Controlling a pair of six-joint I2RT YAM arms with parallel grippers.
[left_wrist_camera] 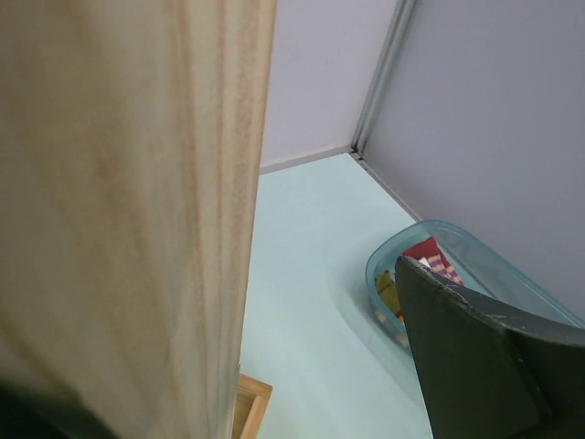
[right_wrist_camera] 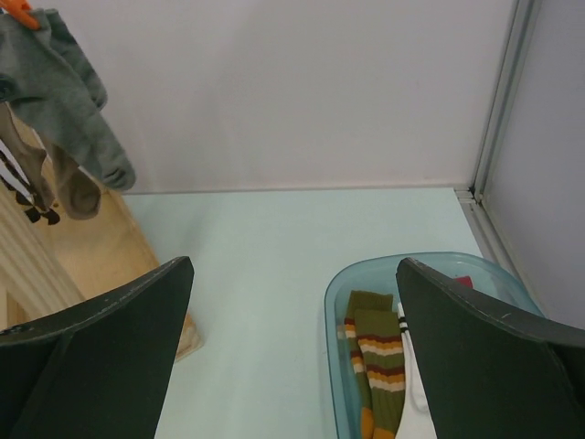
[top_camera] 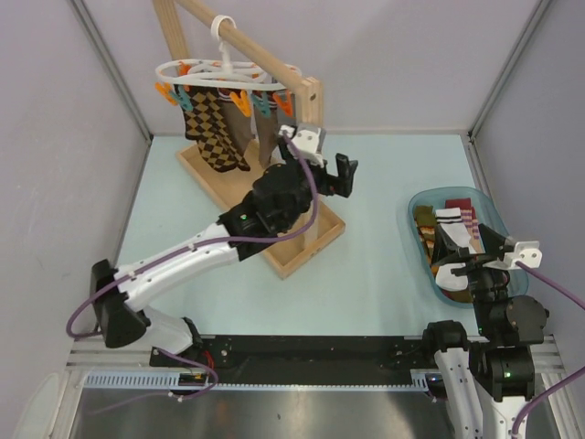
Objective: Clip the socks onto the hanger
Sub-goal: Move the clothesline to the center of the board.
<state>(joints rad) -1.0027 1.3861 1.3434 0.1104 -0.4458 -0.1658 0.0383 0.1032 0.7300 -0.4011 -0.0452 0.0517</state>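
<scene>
The white hanger (top_camera: 224, 71) hangs by its hook from the wooden rack's bar, with orange and teal clips. Brown argyle socks (top_camera: 208, 128) and others hang from it; a grey sock (right_wrist_camera: 64, 91) and a tan one (right_wrist_camera: 78, 194) show in the right wrist view. More socks lie in a blue bin (top_camera: 419, 219): orange-green striped (right_wrist_camera: 379, 357), white with dark stripes (top_camera: 450, 218), red-white striped (top_camera: 463, 212). My left gripper (top_camera: 325, 170) is open beside the rack's upright post; one finger (left_wrist_camera: 475, 357) shows, the other is hidden. My right gripper (right_wrist_camera: 294, 265) is open and empty above the bin's near end.
The tall wooden rack post (left_wrist_camera: 137, 183) fills the left of the left wrist view, close to the camera. Its flat wooden base (top_camera: 219, 187) lies on the pale green table. Grey walls enclose the back and sides. The bin's rim (left_wrist_camera: 370, 274) lies right of the left gripper.
</scene>
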